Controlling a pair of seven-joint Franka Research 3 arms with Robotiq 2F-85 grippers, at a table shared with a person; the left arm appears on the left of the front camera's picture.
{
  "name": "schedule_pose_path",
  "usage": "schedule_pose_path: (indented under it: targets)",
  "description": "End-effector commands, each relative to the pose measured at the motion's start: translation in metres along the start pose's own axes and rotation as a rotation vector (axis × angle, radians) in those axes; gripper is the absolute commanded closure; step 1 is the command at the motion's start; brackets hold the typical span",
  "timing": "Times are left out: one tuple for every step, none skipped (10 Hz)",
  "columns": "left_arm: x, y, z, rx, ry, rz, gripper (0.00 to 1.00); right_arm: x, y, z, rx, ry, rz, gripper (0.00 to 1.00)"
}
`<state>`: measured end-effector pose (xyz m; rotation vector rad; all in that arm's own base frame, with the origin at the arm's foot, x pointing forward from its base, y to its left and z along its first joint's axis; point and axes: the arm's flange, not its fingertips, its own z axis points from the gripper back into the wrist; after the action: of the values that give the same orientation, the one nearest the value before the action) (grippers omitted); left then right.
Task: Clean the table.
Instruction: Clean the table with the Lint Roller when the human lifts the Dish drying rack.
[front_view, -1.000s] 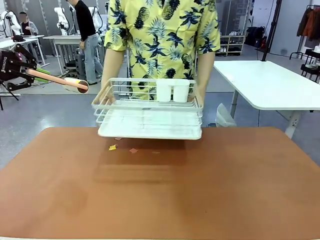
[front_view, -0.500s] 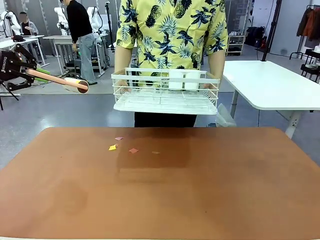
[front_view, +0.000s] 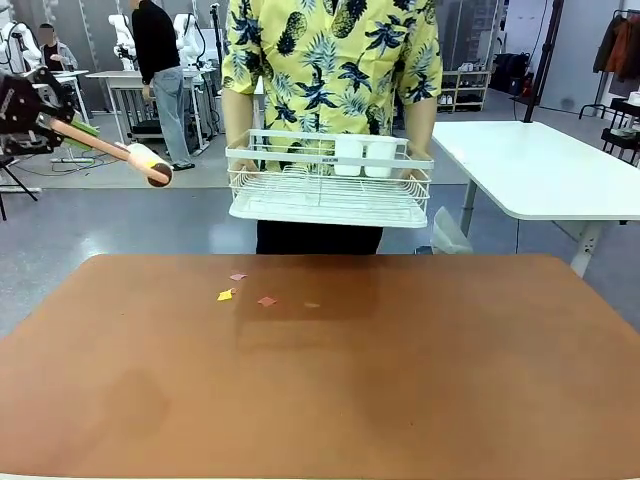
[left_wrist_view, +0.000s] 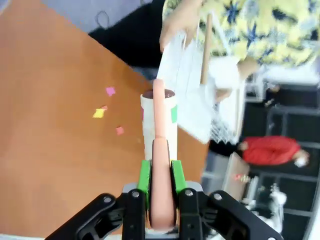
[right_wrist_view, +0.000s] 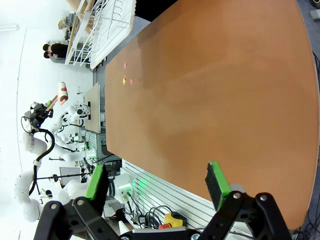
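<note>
The table (front_view: 400, 380) has a reddish-brown top, with a few small paper scraps (front_view: 226, 295) in yellow and pink near its far left part. My left gripper (front_view: 52, 122) hangs off the table's far left, above the floor, shut on the pink handle of a roller tool (front_view: 145, 160). In the left wrist view the green pads (left_wrist_view: 145, 172) of the left gripper (left_wrist_view: 160, 167) clamp that handle, and the white roller head (left_wrist_view: 159, 120) points towards the dish rack. My right gripper (right_wrist_view: 156, 184) stands open over the table's near edge (right_wrist_view: 210, 90).
A person in a yellow patterned shirt stands at the far side, holding a white wire dish rack (front_view: 330, 190) with two white cups in both hands above the table's far edge. A white-topped table (front_view: 540, 165) stands at the back right.
The person has lifted the dish rack off the table and drawn it back towards the body. My left arm has moved up a little with the roller.
</note>
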<state>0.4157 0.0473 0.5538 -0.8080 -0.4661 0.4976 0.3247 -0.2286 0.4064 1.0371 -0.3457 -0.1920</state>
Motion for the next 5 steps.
schedule_pose_path:
  targets:
    - [0.034,-0.020,0.007,0.029,0.224,-0.241,0.78,-0.001,0.003,0.002,0.016,-0.006,0.003,0.00]
    - [0.042,-0.019,-0.009,0.047,0.223,-0.398,0.78,-0.001,0.003,0.002,0.016,-0.006,0.003,0.00]
    - [0.051,-0.017,-0.025,0.077,0.255,-0.449,0.78,-0.001,0.003,0.002,0.016,-0.006,0.003,0.00]
    - [0.062,-0.015,-0.040,0.077,0.302,-0.454,0.78,-0.001,0.003,0.002,0.016,-0.006,0.003,0.00]
    - [0.073,-0.008,-0.060,0.067,0.331,-0.430,0.78,-0.001,0.003,0.002,0.016,-0.006,0.003,0.00]
